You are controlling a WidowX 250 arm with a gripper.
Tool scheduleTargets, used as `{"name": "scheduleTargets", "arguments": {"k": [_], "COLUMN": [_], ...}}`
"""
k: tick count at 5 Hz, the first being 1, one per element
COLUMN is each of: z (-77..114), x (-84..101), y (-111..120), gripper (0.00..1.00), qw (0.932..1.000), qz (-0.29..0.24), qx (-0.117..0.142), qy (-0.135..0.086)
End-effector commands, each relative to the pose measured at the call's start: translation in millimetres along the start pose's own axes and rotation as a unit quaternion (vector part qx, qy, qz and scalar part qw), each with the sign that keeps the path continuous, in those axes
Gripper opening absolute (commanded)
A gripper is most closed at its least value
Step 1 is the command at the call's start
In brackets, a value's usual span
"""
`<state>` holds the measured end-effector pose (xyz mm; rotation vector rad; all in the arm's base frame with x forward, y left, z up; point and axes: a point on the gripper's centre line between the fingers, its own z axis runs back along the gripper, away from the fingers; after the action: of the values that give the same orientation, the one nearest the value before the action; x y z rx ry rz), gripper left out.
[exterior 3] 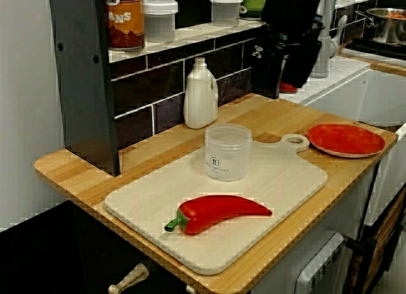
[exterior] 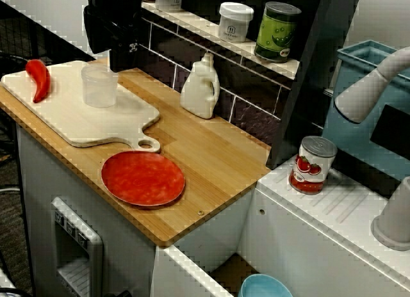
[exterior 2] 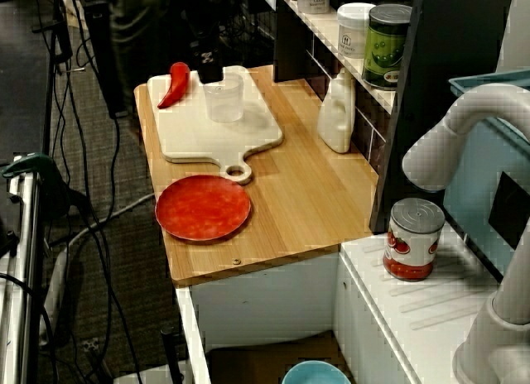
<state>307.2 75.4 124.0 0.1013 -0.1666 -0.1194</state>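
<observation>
Clear plastic cup [exterior: 99, 86] is what I have nearest the gripper [exterior: 122, 57]. It stands upright and looks empty on the pale cutting board [exterior: 70, 118], towards the board's wall side. A red pepper [exterior: 40, 79] lies on the same board, well apart from the cup, out by the far end from the handle.

From the high side view, the gripper [exterior 2: 209, 68] hangs just behind and above the cup's [exterior 2: 224, 98] rim. I see a gap there, so I judge it isn't touching. It's a black mass in all three pictures, and I can't tell whether the fingers are spread or together.

My read is that this is the approach stage: lined up near the cup, nothing held. Taking the cup from here would call for centring over it, since I'm offset towards the wall, and for fingers wide enough to pass the rim. Thin plastic like that may flex or skid.

A red plate [exterior: 142, 178] sits on the wooden counter [exterior: 211, 150] just past the board's handle, and a white bottle [exterior: 200, 87] stands by the tiles.
</observation>
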Motion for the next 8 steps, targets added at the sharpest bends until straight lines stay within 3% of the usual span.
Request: {"name": "scheduleTargets", "arguments": {"k": [1,4,8], "z": [3.8,-6.6,-14.5], "x": [13.4,17.9,7.0], "y": [26.7,32.1,28.8], "gripper": [1.00,1.00,1.00], "qw": [0.9995,0.9996,0.9995], "qz": [0.012,0.003,-0.007], "qx": [0.011,0.016,0.022], "qy": [-0.028,-0.025,-0.020]}}
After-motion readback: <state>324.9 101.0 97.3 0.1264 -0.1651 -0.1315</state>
